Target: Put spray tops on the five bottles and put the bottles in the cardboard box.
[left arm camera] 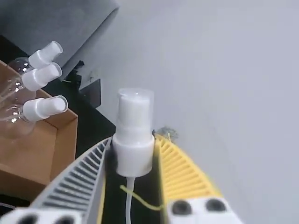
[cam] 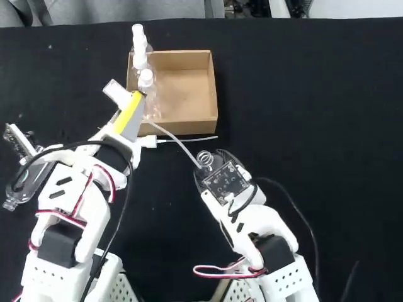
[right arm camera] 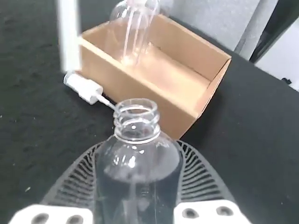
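Left claw [left arm camera: 133, 154] is clamped on a white spray top [left arm camera: 134, 123], its tube hanging between the fingers. Right claw [right arm camera: 139, 149] grips an uncapped bottle [right arm camera: 135, 126], neck up, near the cardboard box [cam: 189, 100]. The high view adds three capped bottles [cam: 146, 77] along the box's left wall, a loose spray top [cam: 148, 142] on the surface [cam: 315, 94] in front of the box, and another bottle [cam: 20, 182] lying beside the left arm.

The open bottle [right arm camera: 135, 158] is cut off below by the picture's edge, its base unseen. The spray top [left arm camera: 134, 140] sends its tube out of frame between the fingers [left arm camera: 182, 177]. A lying bottle [cam: 17, 185] is partly hidden behind the left arm.
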